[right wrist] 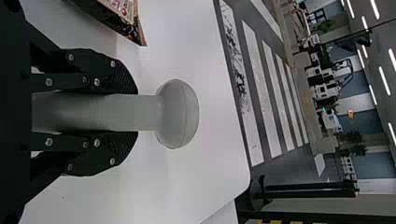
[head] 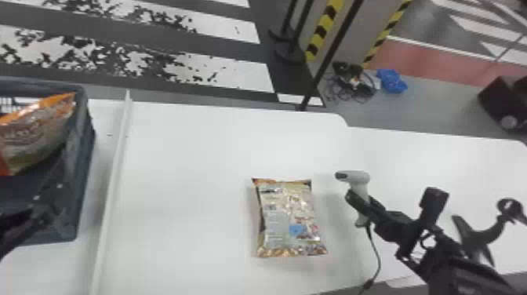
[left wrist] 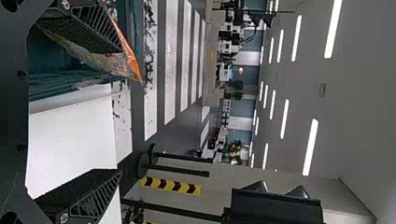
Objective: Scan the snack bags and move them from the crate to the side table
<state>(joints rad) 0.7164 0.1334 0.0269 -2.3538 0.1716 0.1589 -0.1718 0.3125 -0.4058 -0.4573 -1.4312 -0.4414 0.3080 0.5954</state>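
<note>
Right arm reaches in at the near right, its gripper [head: 362,204] clamped on the handle of the scanner [head: 357,177]. Scanner upright, head uppermost, cord [head: 377,255] hanging from the foot of the handle toward the near edge. Just left of it, not touching, one snack bag [head: 290,219] lies flat on the white table [head: 188,164], printed side up. Far left, a dark crate [head: 87,129] sits left of a raised white strip [head: 114,168]. Second bag [head: 37,135] in the crate, orange top edge up, leaning. Left gripper [head: 41,212] at the crate's near part, fingers wide apart; in the left wrist view one finger is right beside the orange-edged bag. Another white table [head: 435,161] to the right. Beyond, on the floor: tangled cables [head: 351,84], a crumpled blue thing [head: 392,81] beside them, striped floor markings [head: 223,74] farther left.
</note>
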